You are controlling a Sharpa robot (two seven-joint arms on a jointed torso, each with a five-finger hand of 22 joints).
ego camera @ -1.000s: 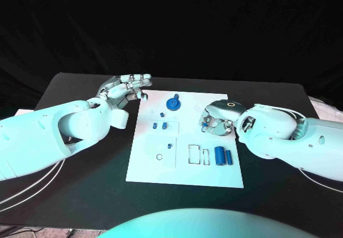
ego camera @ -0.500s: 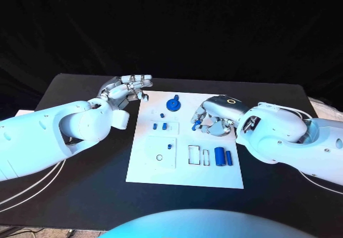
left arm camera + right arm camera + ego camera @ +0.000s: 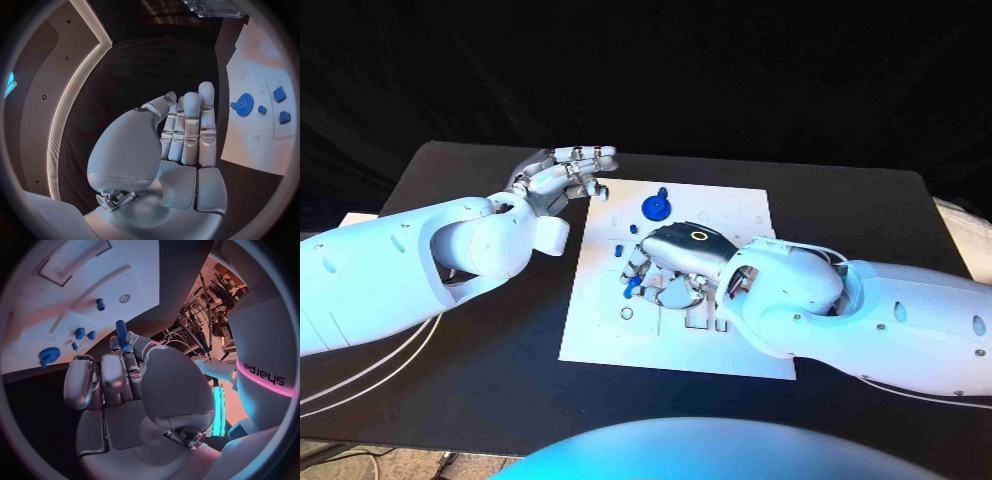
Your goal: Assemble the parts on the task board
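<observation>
1. The right hand point(image 3: 678, 262) has swung leftward across the task board point(image 3: 733, 215), pinching a blue peg point(image 3: 121, 332).
2. The blue gear point(image 3: 653, 208) lies beyond it.
3. The left hand point(image 3: 564, 175) hovers beside the board, fingers straight, empty.

Right hand point(image 3: 125, 385) pinches a blue peg point(image 3: 121, 331) over the white task board point(image 3: 81, 295), blue gear point(image 3: 47, 355) nearby.

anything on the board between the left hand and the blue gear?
No. Between the left hand and the blue gear lies only bare white task board, plain in the left wrist view.
</observation>
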